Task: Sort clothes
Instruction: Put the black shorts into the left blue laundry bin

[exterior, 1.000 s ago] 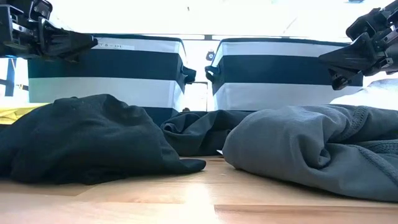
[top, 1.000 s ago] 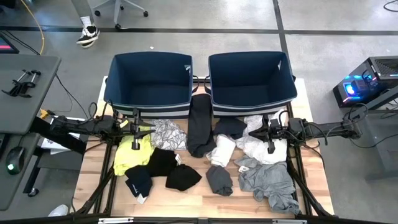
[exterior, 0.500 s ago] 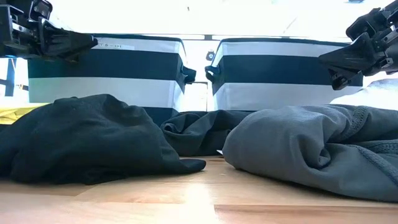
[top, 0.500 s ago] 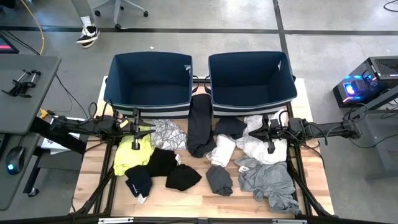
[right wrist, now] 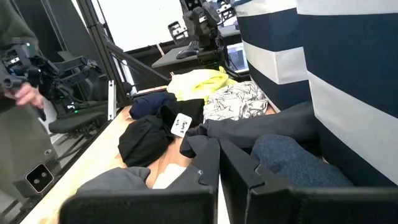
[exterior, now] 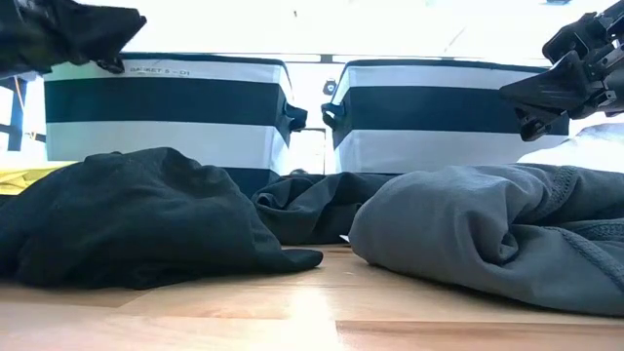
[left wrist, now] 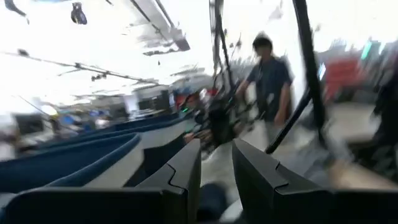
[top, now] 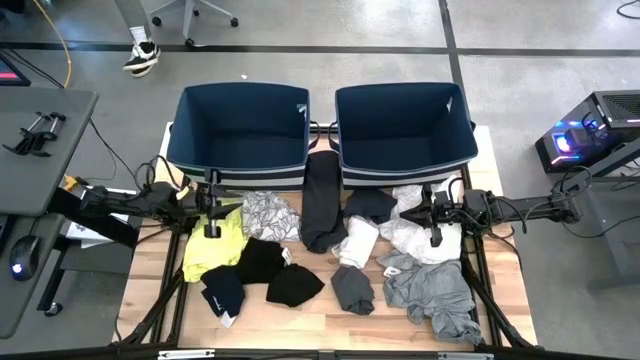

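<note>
1. Two empty bins [top: 244, 125] stand behind the clothes [top: 330, 240] strewn across the table [top: 320, 320].
2. Left gripper [top: 212, 232] hovers over the neon yellow garment [top: 210, 250], fingers slightly parted, holding nothing.
3. Right gripper [top: 434, 240] hangs closed above the white garment [top: 415, 238].

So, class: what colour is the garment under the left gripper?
Neon yellow garment, clearest in the high view.

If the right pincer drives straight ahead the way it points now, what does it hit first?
Probably nothing close: it points nearly level and would pass over the long black garment, with the patterned grey-white garment behind it. Depth is hard to judge.
</note>
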Controlling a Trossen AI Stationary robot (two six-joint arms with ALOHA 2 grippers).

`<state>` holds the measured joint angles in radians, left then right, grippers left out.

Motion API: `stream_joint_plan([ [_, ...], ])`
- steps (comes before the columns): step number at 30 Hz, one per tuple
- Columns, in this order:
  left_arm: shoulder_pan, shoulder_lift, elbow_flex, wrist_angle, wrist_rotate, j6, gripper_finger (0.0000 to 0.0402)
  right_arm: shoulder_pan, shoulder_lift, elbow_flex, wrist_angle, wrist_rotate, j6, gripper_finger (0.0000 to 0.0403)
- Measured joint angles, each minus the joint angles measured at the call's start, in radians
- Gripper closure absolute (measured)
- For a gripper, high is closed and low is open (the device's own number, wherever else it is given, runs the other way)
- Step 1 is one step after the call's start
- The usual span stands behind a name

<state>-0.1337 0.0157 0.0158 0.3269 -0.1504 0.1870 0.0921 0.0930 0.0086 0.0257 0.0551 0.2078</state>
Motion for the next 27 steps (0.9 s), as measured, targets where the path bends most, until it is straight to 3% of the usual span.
stream_joint_plan([
  [3, 0.0, 0.014, 0.001, 0.115, -0.037, -0.365, 0.0323, 0.0, 0.0, 0.0, 0.0, 0.0, 0.0, 0.0402],
  [5, 0.0, 0.041, 0.018, 0.129, -0.087, -0.524, 0.0324, 0.0, 0.0, 0.0, 0.0, 0.0, 0.0, 0.0402],
  [9, -0.037, 0.182, 0.155, 0.045, -0.072, -0.456, 0.0325, 0.0, 0.0, 0.0, 0.0, 0.0, 0.0, 0.0402],
  [13, -0.098, 0.448, 0.395, -0.11, -0.17, -0.216, 0.0326, 0.0, 0.0, 0.0, 0.0, 0.0, 0.0, 0.0402],
  [16, -0.134, 0.654, 0.602, -0.31, -0.22, -0.157, 0.0326, 0.0, 0.0, 0.0, 0.0, 0.0, 0.0, 0.0402],
  [19, -0.166, 0.839, 0.8, -0.505, -0.222, -0.226, 0.0326, 0.0, 0.0, 0.0, 0.0, 0.0, 0.0, 0.0402],
  [23, -0.191, 1.062, 1.05, -0.807, -0.218, -0.475, 0.0326, 0.0, 0.0, 0.0, 0.0, 0.0, 0.0, 0.0402],
  [27, -0.191, 1.227, 1.199, -1.037, -0.134, -0.653, 0.0326, 0.0, 0.0, 0.0, 0.0, 0.0, 0.0, 0.0402],
])
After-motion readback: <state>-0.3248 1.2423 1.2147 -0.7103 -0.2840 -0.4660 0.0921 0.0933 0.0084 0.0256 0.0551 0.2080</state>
